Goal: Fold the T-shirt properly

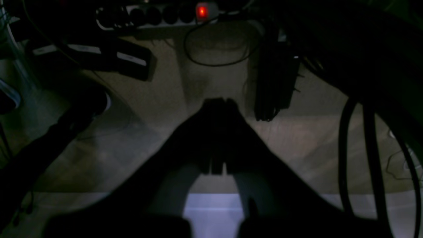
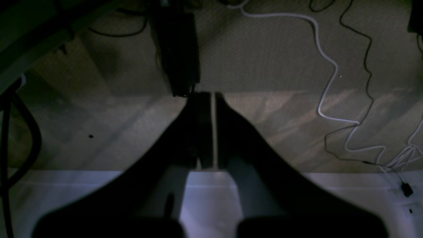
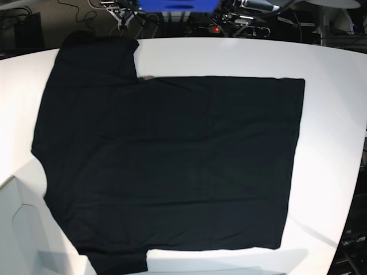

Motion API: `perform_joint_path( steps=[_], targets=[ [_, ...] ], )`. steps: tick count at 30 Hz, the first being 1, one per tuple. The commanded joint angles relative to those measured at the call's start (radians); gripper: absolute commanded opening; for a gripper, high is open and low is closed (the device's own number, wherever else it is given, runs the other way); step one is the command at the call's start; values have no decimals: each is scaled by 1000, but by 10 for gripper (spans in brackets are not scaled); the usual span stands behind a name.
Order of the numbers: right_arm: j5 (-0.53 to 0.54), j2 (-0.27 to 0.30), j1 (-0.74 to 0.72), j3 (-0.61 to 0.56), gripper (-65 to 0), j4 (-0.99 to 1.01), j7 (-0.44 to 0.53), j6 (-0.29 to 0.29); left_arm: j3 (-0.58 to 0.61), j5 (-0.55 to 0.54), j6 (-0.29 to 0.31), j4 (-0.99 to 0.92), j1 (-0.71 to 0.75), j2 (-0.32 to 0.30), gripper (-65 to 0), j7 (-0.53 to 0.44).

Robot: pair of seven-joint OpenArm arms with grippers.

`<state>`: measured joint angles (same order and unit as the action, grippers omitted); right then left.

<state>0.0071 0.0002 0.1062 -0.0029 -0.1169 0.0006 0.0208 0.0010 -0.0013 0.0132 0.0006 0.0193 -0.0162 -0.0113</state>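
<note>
The black T-shirt [image 3: 172,166] lies spread flat on the white table [image 3: 332,143], plain side up. Its two sleeves are on the left, one at the far left [image 3: 97,57] and one at the near left [image 3: 117,260], and the straight hem is on the right. Both arms show at the top of the base view. In the left wrist view my left gripper [image 1: 219,100] is shut with nothing in it, hanging past the table's edge over the dim floor. My right gripper [image 2: 213,94] is likewise shut and empty, over the carpet.
A power strip with a red light [image 1: 201,11] and black cables lie on the floor. A white cable [image 2: 330,82] snakes across the carpet. The pale table edge [image 2: 330,185] runs under both grippers. A white panel [image 3: 20,229] stands at the near left corner.
</note>
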Motion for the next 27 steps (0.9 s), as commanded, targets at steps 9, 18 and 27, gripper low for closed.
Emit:
perform_joint_path(
  steps=[9,18,27],
  targets=[
    [-2,2,8,-1,-650,1,-1,-15,0,1,-11,-1,11,0,-649,1],
    [-2,4,17,-1,-650,0,0,-15,0,1,-11,25,34,0,-649,1],
    [-2,1,83,-1,-650,-53,6,-15,0,1,-11,229,193,-38,-649,4]
  ],
)
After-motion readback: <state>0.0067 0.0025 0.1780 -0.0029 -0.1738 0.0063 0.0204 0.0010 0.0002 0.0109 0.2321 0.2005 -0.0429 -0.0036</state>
